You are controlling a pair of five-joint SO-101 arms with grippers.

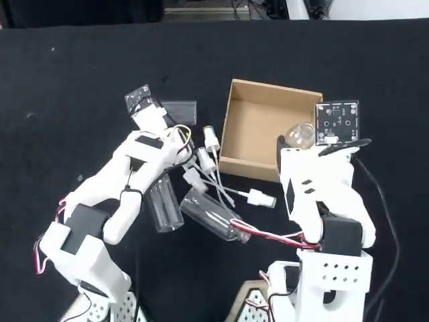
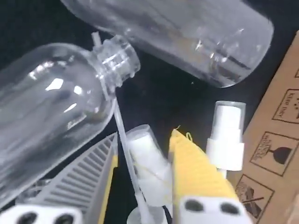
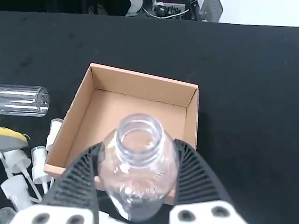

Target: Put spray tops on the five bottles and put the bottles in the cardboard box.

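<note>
**Right gripper** (image 3: pixel 139 156) — fingers clamped round an uncapped bottle (image 3: pixel 138 179), neck up, held over the edge of the cardboard box (image 3: pixel 140 79).

**Left gripper** (image 2: pixel 145 151) — yellow and grey fingers closing on a white spray top (image 2: pixel 145 163). Its thin tube passes beside the open neck of a lying bottle (image 2: pixel 51 112).

**Second lying bottle** (image 2: pixel 187 32): just beside the first.

**Third bottle** (image 1: pixel 178 111): farther back on the black table (image 1: pixel 67 80).

**Loose spray tops** (image 1: pixel 261 198): between the lying bottles and the box.

white arms (image 1: pixel 127 176), red cables (image 1: pixel 265 235)
</note>
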